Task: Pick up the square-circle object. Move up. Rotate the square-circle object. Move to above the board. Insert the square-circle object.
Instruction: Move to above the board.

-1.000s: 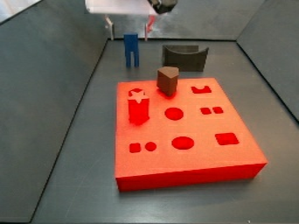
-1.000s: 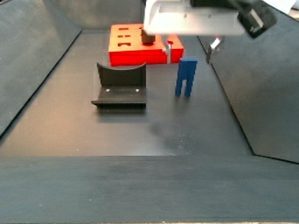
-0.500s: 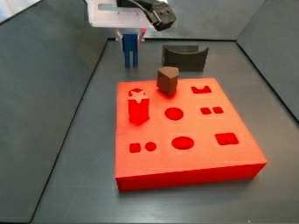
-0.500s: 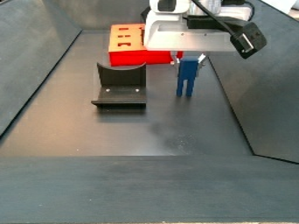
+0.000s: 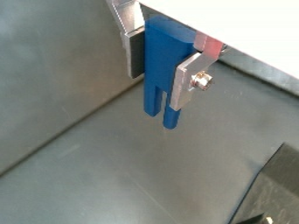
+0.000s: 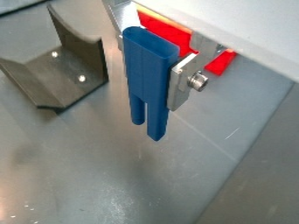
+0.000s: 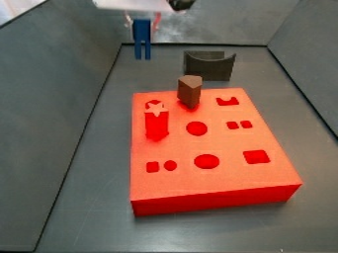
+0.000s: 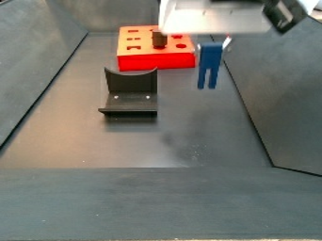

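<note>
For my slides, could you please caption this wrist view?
Gripper shut on the blue square-circle object, prongs down, clear of the floor; fixture and red board behind.

A dark grey matte floor (image 8: 138,141) fills the enclosure, with a faint pale sheen in front of its middle in a side view. Plain grey walls rise on each side: a left wall (image 8: 32,66) and a right wall (image 8: 287,104), both leaning outward. A back wall (image 7: 224,20) closes the far end, unevenly lit
</note>
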